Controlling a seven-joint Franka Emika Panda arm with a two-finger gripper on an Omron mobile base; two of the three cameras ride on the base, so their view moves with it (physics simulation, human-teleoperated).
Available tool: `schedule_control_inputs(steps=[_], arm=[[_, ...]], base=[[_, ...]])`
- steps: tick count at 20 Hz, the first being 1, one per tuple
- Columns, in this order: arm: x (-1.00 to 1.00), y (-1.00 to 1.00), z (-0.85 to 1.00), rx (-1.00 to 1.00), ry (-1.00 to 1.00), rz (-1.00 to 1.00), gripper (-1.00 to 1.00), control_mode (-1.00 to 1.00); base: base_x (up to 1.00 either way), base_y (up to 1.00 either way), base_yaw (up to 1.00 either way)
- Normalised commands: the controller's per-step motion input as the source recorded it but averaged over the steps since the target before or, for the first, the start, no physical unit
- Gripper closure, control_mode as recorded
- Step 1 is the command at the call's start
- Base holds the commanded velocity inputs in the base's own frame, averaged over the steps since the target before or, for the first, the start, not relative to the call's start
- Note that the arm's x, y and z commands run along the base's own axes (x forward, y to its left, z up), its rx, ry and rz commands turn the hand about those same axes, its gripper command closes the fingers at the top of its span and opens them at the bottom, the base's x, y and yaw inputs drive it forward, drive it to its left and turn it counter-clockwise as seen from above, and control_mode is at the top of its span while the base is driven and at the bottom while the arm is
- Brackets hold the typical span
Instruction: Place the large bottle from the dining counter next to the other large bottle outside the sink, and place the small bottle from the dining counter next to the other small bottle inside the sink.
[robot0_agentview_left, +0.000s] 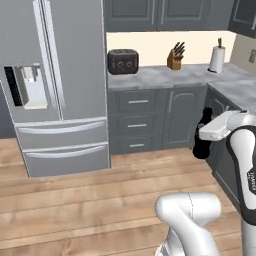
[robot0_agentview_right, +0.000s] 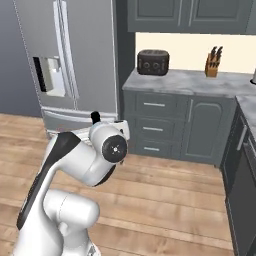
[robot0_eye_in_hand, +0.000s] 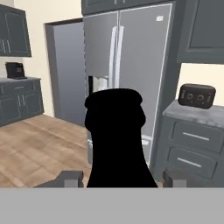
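Fridge (robot0_agentview_left: 60, 85): far left in both base views, steel, double doors, standing on the wood floor (robot0_agentview_left: 100, 200).
Bottle (robot0_eye_in_hand: 116, 140): black, wide body narrowing to a capped neck, upright between the two finger tips in the hand view; in the left base view its dark body (robot0_agentview_left: 202, 145) hangs just under the hand, in mid-air over the floor, away from any table.
Tool (robot0_eye_in_hand: 118, 178): clenched on the bottle, jaws wide apart and flanking its middle.
Handling, as judged: rigid, smooth, probably slippery; tall, so likely to tip if set down crooked. Which of the two sizes it is cannot be told.
Best hold: around the broad body, kept upright.
Toaster (robot0_agentview_left: 123, 61): on the back table (robot0_agentview_left: 165, 77).
Knife block (robot0_agentview_left: 175, 57): right of the toaster.
Paper towel roll (robot0_agentview_left: 217, 57): far right corner.
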Motion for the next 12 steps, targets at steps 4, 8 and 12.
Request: schedule_control_inputs(steps=[4,8,12], arm=[[0.00,0.00,0.00,0.00,0.00,0.00,1.00,1.00],[0.00,0.00,0.00,0.00,0.00,0.00,1.00,1.00],[0.00,0.00,0.00,0.00,0.00,0.00,1.00,1.00]], base=[[1.00,0.34,-0.09],[1.00,0.30,-0.10],[0.70,0.06,-0.25]])
